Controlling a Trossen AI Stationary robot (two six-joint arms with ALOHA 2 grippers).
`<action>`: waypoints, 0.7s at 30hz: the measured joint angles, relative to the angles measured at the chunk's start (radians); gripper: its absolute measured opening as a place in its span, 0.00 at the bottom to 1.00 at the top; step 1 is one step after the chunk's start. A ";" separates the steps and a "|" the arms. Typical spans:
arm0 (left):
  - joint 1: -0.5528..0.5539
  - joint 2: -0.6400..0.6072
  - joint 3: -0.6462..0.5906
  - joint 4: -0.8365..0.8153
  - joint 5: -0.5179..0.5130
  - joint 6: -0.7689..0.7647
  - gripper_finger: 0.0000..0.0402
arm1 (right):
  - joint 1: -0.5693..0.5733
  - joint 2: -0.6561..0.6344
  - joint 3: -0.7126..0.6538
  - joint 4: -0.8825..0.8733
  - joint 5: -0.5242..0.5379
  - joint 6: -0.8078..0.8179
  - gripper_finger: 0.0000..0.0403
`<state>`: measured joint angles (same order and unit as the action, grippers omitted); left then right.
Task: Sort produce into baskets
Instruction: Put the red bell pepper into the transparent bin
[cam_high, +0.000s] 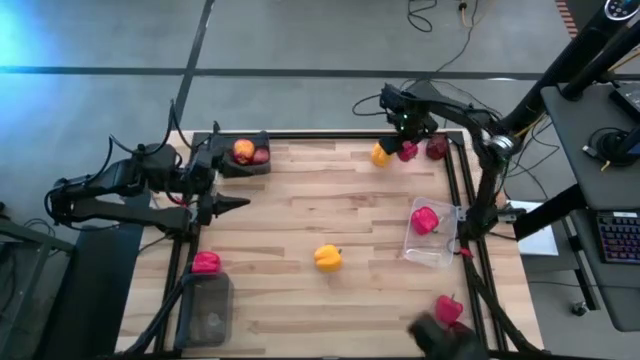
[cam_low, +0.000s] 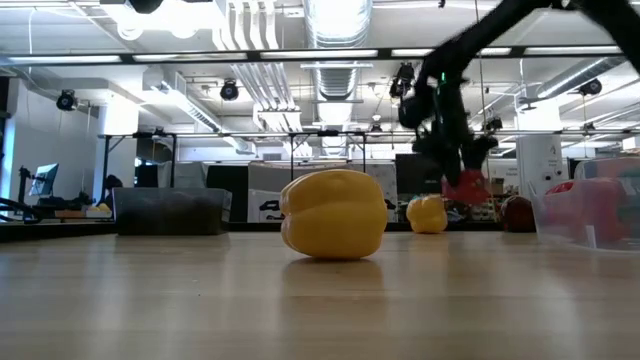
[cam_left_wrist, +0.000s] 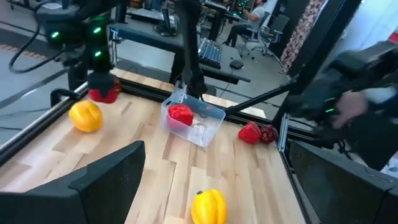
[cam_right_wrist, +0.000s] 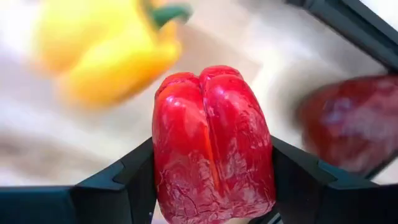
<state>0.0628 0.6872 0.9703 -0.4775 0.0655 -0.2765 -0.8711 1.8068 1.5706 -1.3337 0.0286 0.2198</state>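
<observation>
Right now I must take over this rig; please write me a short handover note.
Right gripper: shut on a red pepper at the far right corner, beside a yellow pepper and an apple.
Left gripper: open, waiting at the left edge.
Done: two fruits in the far-left dark bin, one red pepper in the clear bin.
Left: loose peppers on the table; the near-left dark bin looks empty.

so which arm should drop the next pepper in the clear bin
Right: the right gripper is shut on a red pepper, and the clear bin sits on its side. The left gripper is empty.
</observation>
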 joint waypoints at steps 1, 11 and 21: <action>0.000 0.002 0.000 0.004 -0.004 0.005 0.95 | 0.032 -0.041 -0.005 -0.014 -0.002 0.030 0.60; 0.001 0.056 0.000 0.012 -0.173 0.116 0.95 | 0.555 -0.480 -0.240 -0.052 -0.004 0.587 0.59; -0.011 0.068 -0.004 -0.034 -0.123 0.309 0.95 | 1.140 -0.675 -0.525 -0.046 -0.004 1.374 0.62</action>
<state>0.0518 0.7555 0.9662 -0.5111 -0.0580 0.0322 0.2688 1.1319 1.0457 -1.3794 0.0251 1.5937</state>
